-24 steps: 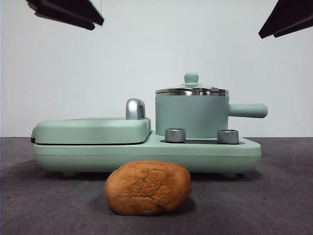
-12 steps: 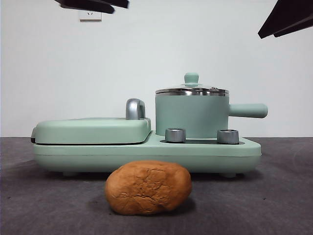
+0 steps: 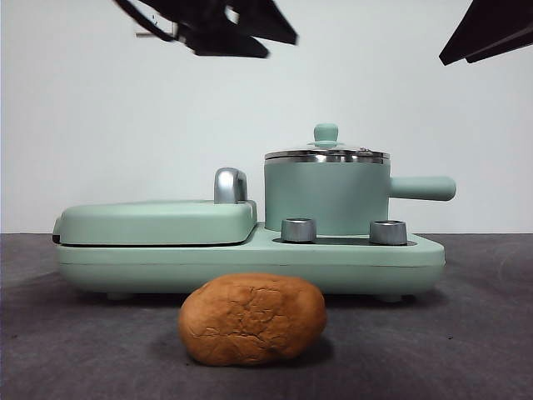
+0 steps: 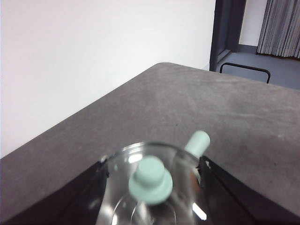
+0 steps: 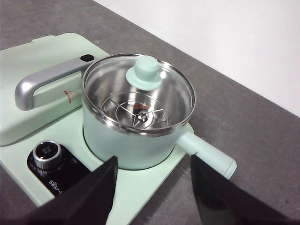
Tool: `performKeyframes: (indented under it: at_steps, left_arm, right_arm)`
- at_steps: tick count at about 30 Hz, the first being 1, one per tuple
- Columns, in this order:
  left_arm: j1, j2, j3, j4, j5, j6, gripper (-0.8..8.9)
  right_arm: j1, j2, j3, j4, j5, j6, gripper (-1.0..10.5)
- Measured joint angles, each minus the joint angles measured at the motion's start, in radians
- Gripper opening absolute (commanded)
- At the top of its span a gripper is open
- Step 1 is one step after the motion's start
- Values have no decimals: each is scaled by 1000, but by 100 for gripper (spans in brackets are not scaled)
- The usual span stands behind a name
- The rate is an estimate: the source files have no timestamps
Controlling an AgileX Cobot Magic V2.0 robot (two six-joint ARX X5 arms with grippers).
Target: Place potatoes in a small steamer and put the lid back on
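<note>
The orange-brown bread roll (image 3: 252, 319) lies on the grey table in front of the appliance. The mint-green small steamer (image 3: 326, 196) stands on the right half of the base, its side handle (image 3: 423, 188) pointing right. The glass lid (image 3: 326, 155) with its mint knob (image 3: 326, 132) sits on it. My left gripper (image 3: 229, 29) hangs high, up and left of the pot. In the left wrist view it (image 4: 152, 163) is open, with the lid's knob (image 4: 150, 179) between its spread jaws. My right gripper (image 5: 153, 159) is open and empty, looking at the lidded steamer (image 5: 136, 136).
The flat mint-green hinged grill plate (image 3: 158, 221) with a steel handle (image 3: 230, 185) takes up the left half of the appliance base (image 3: 250, 262). Two steel dials (image 3: 298, 230) face the front. The right arm (image 3: 491, 29) shows as a black tip at the top right corner.
My left arm has moved right and lower across the top of the front view, towards the pot. The bread roll, the steamer, the lid and the right arm have not moved.
</note>
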Motion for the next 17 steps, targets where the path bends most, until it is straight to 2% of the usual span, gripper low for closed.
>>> performKeyframes:
  at_steps: [8,17]
  left_arm:
    - [-34,198,162,4,0,-14,308]
    - [-41,322,229,4,0,-15,307]
  right_arm:
    - [0,0,0,22,0,0,247]
    - [0,0,1,27,0,0,247]
